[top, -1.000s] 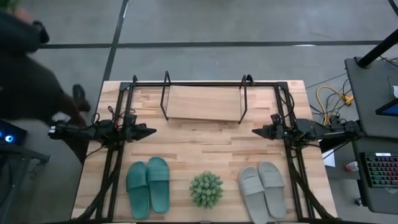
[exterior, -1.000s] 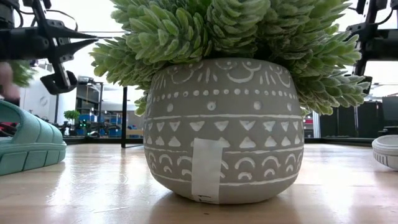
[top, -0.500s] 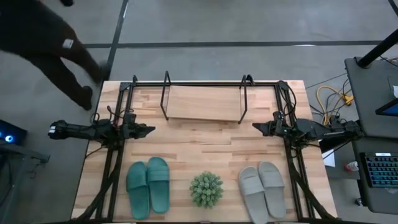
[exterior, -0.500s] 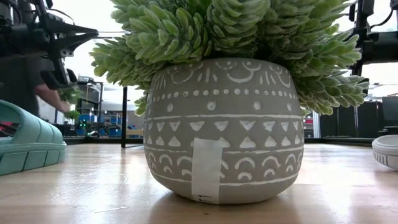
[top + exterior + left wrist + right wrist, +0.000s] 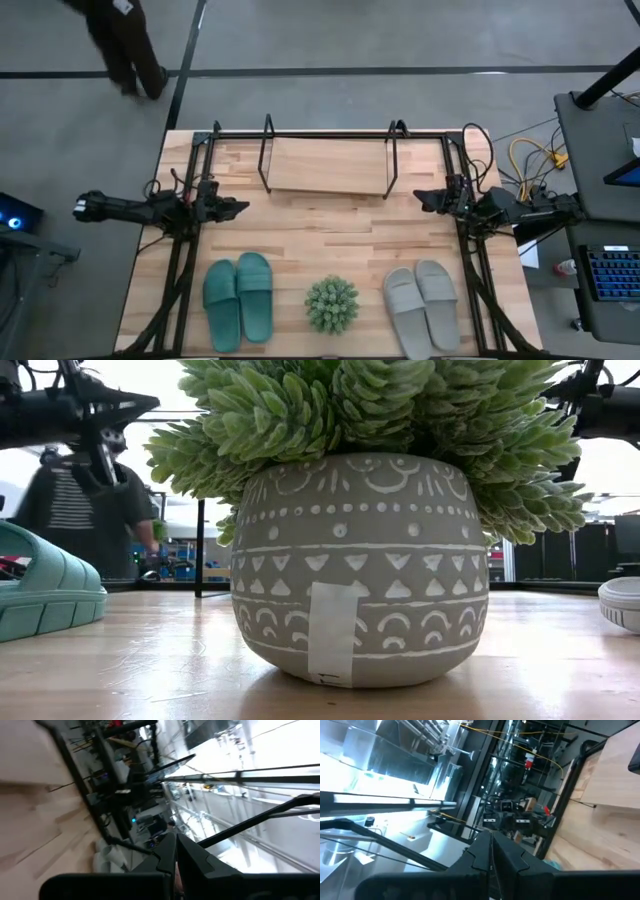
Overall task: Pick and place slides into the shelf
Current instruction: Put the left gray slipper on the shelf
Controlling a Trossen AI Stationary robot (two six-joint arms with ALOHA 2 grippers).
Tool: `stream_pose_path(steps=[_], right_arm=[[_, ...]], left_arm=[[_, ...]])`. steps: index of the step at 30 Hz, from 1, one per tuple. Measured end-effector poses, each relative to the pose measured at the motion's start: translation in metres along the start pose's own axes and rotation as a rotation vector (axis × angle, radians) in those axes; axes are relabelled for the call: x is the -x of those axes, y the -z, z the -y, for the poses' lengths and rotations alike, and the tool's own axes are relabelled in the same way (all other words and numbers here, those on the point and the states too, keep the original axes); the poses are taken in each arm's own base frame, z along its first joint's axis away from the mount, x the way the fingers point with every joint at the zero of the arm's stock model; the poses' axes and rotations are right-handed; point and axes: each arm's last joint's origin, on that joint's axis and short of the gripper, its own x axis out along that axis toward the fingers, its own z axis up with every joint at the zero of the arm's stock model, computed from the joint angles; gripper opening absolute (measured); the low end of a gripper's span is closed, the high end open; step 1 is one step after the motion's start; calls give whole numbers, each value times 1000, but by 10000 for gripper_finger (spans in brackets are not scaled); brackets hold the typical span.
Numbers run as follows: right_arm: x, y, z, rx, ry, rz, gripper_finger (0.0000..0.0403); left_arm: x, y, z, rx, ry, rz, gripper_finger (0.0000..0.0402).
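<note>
left gripper (image 5: 243, 207) and right gripper (image 5: 420, 197) are hovering clenched and empty at the table's (image 5: 330, 230) sides. teal slides (image 5: 239, 299) and grey slides (image 5: 422, 303) are lying along the near edge, flanking the potted plant (image 5: 332, 304). wire shelf (image 5: 327, 161) is sitting at the far edge.

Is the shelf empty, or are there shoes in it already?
Empty. From above, the shelf shows only its bare wooden board. The teal slides and the grey slides lie on the table's near side.
</note>
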Motion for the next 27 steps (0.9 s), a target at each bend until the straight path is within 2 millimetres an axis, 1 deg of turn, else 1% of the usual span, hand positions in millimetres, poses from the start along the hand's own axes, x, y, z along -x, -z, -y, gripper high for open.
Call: stream_pose_path(steps=[2, 4, 8, 11, 15, 17, 22, 25, 27], right_arm=[[0, -1, -3, 3, -3, -1, 9], [-2, -3, -10, 23, -12, -1, 9], [-8, -10, -31, 102, -5, -7, 9], [-16, -15, -49, 159, 48, -35, 9], [-33, -17, -68, 234, 149, -129, 9], [-43, -16, -77, 251, 184, -175, 9], [-71, -12, -97, 302, 195, -284, 9], [-88, -9, -108, 334, 188, -339, 9], [-99, -6, -115, 352, 181, -370, 9]], left_arm=[[-3, -2, 7, -19, 6, 3, 0], [-6, -4, 13, -45, -1, 0, 0], [-14, -9, 30, -91, 13, 9, 0], [-23, -13, 44, -125, 10, 8, 0], [-37, -19, 67, -169, 23, 4, 0], [-48, -21, 79, -195, 35, -20, 0], [-80, -20, 102, -260, 48, -96, 0], [-98, -18, 109, -286, 51, -131, 0], [-108, -17, 119, -276, 111, -134, 0]])
